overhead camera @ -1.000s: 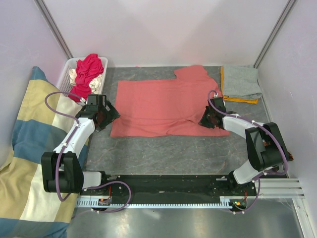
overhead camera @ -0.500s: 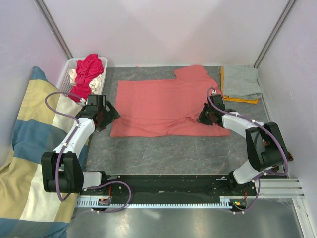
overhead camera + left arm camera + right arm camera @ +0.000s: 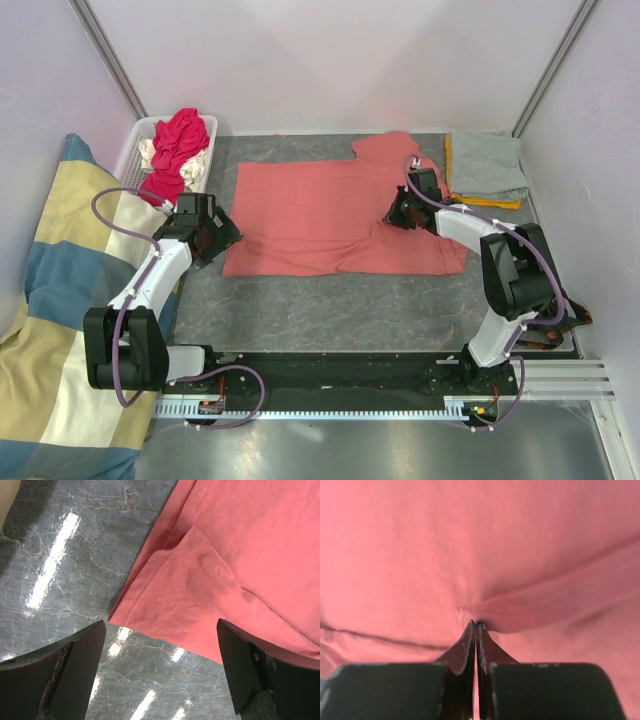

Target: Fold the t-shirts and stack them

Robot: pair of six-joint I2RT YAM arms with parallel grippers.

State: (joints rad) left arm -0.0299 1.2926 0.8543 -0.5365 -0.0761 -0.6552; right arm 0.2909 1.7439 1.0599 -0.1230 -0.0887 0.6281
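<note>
In the top view the light is bright, soft and even, with a faint lilac cast on the pale walls (image 3: 330,60). The arms throw only weak, blurred shadows on the table (image 3: 330,300). Focus holds across the frame, though the corner posts lean outward toward the upper edges.

In the left wrist view, glare lies on the glossy table as long white streaks at left and lower centre. The salmon-pink t-shirt (image 3: 240,555) is crisp, its stitching readable. The dark fingers (image 3: 65,680) of the left gripper (image 3: 160,625) in the lower corners are slightly soft.

The right wrist view is hazy: cloth fills it, smeared toward the edges and sharpest at the central seam.
</note>
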